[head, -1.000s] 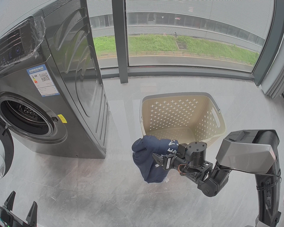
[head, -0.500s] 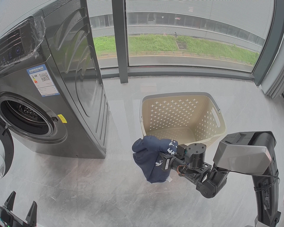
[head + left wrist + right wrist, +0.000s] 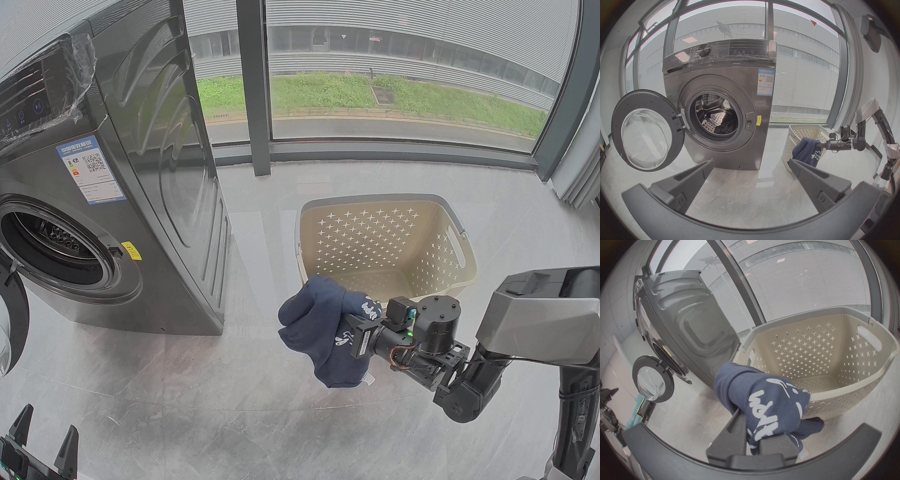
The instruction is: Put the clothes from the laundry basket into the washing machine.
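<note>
The right tool [image 3: 351, 332] is clamped narrow on a navy garment [image 3: 320, 325] with white print. The bunched cloth is pinched between the two fingers and sags below them. The garment hangs in the air above the floor [image 3: 187, 387], outside the laundry basket [image 3: 381, 201], just beside the basket's near corner on the washing machine's side. In the head view its upper fold overlaps that corner's rim; whether cloth and rim touch cannot be told.

The cream basket, pierced with star-shaped holes, stands upright on the floor between the washing machine [image 3: 156, 156] and the right arm, with the window [image 3: 406, 75] behind it.

The grey washing machine stands at the left side of the floor. Its round door [image 3: 647, 129] is swung fully open to one side, leaving the drum [image 3: 714, 115] exposed.

The left tool [image 3: 750, 164] is held well above the floor, well apart from the basket and the garment. It faces the open drum, its fingers spread wide with nothing between them.
</note>
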Controlling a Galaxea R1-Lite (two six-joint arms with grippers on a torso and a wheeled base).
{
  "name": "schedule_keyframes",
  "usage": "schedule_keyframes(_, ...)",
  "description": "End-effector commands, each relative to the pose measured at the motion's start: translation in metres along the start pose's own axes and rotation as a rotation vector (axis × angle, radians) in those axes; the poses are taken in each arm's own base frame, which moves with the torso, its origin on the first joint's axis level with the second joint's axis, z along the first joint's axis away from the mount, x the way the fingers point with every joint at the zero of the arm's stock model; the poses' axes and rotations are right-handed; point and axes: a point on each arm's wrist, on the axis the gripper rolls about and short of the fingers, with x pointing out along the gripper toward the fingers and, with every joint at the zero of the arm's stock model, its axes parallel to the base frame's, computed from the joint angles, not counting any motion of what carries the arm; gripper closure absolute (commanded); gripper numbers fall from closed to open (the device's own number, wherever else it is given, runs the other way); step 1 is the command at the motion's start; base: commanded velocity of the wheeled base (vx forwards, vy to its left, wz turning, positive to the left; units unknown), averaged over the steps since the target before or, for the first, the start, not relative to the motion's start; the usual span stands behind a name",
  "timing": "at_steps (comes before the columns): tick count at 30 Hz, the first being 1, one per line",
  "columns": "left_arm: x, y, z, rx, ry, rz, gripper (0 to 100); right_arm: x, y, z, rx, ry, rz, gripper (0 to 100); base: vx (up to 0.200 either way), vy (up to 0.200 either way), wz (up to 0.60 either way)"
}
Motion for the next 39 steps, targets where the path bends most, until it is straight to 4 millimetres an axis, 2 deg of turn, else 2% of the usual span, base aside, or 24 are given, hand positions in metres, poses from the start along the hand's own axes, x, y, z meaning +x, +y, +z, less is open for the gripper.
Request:
schedule_keyframes(1,0.000,0.000,-0.004,0.000,0.004,0.001,0,-0.042,0.018,0.057,0.016,-0.138,0.060,100,0.000,0.000,0.00)
schedule_keyframes(3,0.000,0.000,-0.004,0.000,0.003,0.001,0,-0.059,0.025,0.073,0.019,-0.179,0.085,100,0.000,0.000,0.00)
schedule_keyframes(7,0.000,0.000,-0.004,0.001,0.003,0.001,0,-0.084,0.032,0.090,0.027,-0.224,0.119,100,0.000,0.000,0.00)
schedule_keyframes(12,0.000,0.000,-0.004,0.001,0.004,0.001,0,-0.100,0.035,0.108,0.024,-0.281,0.153,100,0.000,0.000,0.00)
schedule_keyframes(18,0.000,0.000,-0.004,0.000,0.003,0.001,0,-0.101,0.036,0.122,-0.031,-0.334,0.141,100,0.000,0.000,0.00)
schedule_keyframes(25,0.000,0.000,-0.004,0.001,0.003,0.001,0,-0.104,0.038,0.117,-0.039,-0.326,0.146,100,0.000,0.000,0.00)
schedule_keyframes(39,0.000,0.000,-0.004,-0.002,0.003,0.001,0,-0.104,0.052,0.116,-0.030,-0.337,0.136,100,-0.200,0.000,0.00)
